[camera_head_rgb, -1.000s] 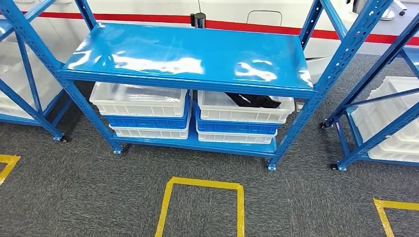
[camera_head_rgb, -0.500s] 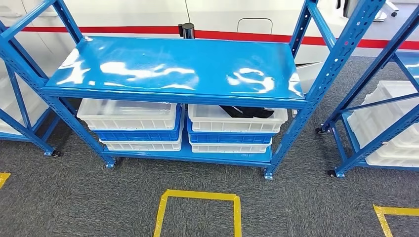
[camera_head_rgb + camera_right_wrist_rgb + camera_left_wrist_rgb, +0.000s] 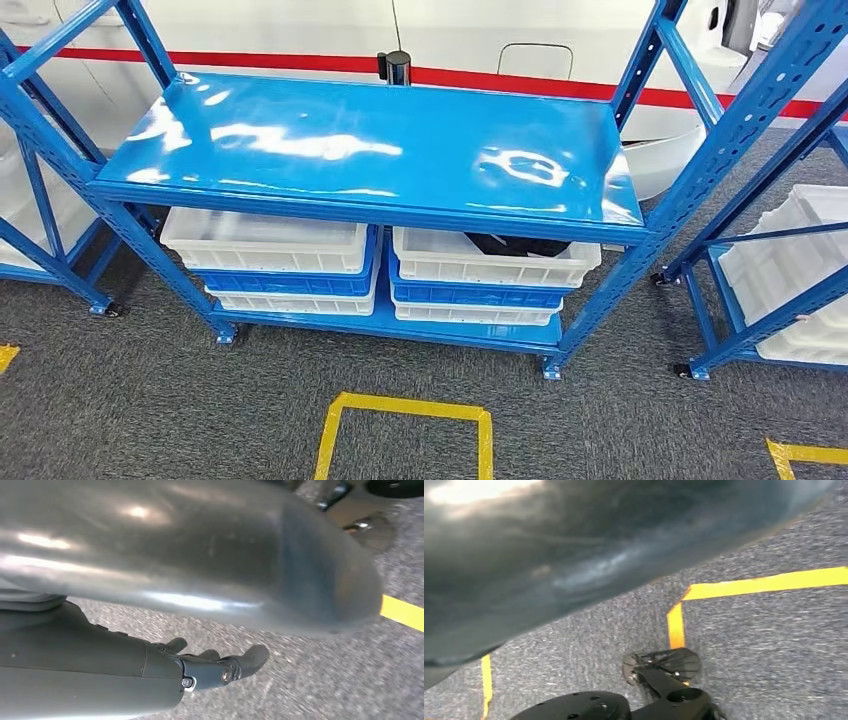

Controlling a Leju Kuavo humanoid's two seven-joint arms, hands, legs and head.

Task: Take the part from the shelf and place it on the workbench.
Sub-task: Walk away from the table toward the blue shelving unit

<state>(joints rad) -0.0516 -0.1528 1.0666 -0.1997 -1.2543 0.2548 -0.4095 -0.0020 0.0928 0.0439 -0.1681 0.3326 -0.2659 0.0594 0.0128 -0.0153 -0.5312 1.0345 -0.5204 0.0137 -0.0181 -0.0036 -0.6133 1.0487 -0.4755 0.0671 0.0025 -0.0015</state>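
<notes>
The whole view has shifted since the earlier frame, so the camera has moved. The blue shelf (image 3: 380,150) is faced squarely; the dark part (image 3: 515,244) is seen in the right-hand white bin (image 3: 480,268), lying crosswise. The right hand (image 3: 210,667) hangs nearer, fingers loosely apart, empty; the left hand's state cannot be told.

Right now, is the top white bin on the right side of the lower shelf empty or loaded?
Loaded. The top right white bin holds a dark part, partly hidden under the upper shelf board.

Dark part (image 3: 520,243) lies in white bin (image 3: 495,258) under blue shelf (image 3: 380,150)
</notes>
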